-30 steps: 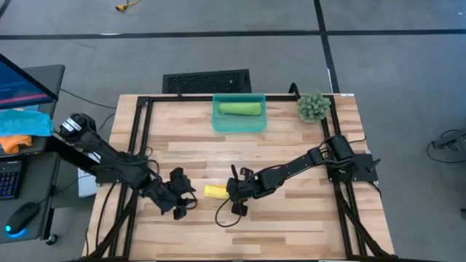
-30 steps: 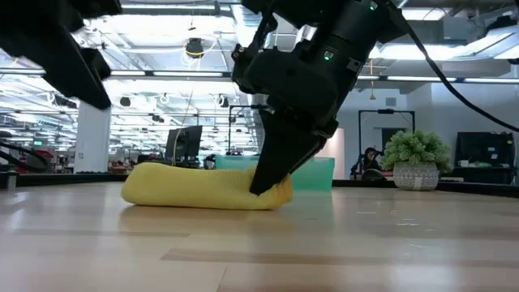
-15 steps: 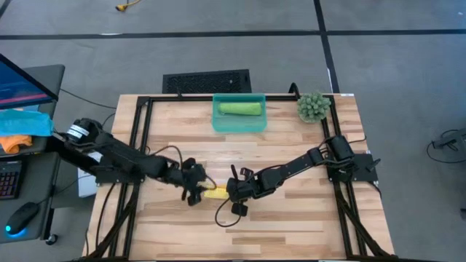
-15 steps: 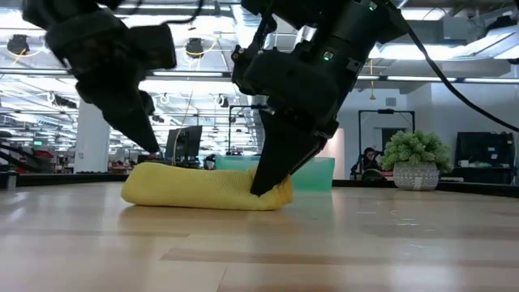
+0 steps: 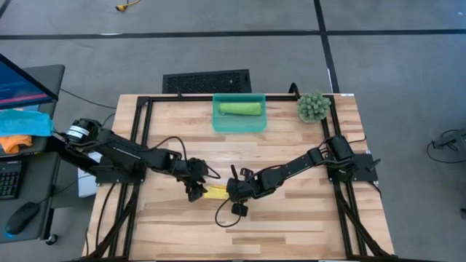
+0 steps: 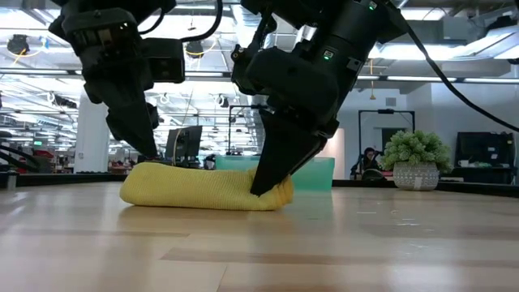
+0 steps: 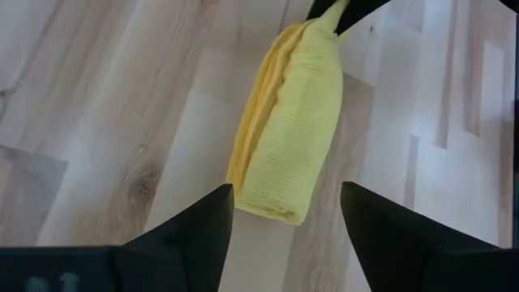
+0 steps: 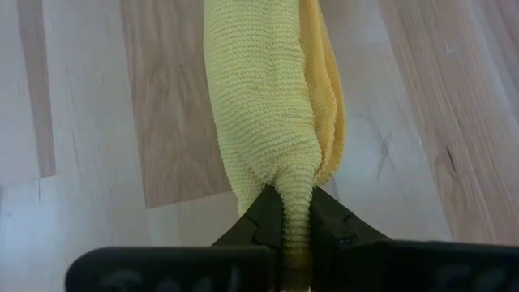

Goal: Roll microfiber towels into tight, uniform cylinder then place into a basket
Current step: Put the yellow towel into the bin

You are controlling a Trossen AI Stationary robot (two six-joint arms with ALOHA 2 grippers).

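Left gripper (image 5: 198, 191) has swung in from the table's left side within the last second and now hangs with its fingers about half open, straddling the free end of the rolled yellow towel (image 5: 215, 192) without touching it; the left wrist view shows the roll's end lying between the two dark fingers (image 7: 203, 227). Right gripper (image 5: 234, 191) is unchanged, pinched tight on the opposite end of the yellow towel, whose fabric bunches between its jaws in the right wrist view. My judgement: a two-handed grasp is being set up, so the roll can be lifted without unwinding and carried to the basket.

Beyond the yellow towel, toward the table's far edge, the wooden table (image 5: 291, 225) carries the teal basket (image 5: 238, 123), which already holds the rolled green towel (image 5: 239, 108). A small potted plant (image 5: 313, 106) stands to the basket's right. Farther back than the basket, on the grey floor, lies a black grille panel (image 5: 207, 81). The low view shows a large, brightly lit hall behind the yellow towel.
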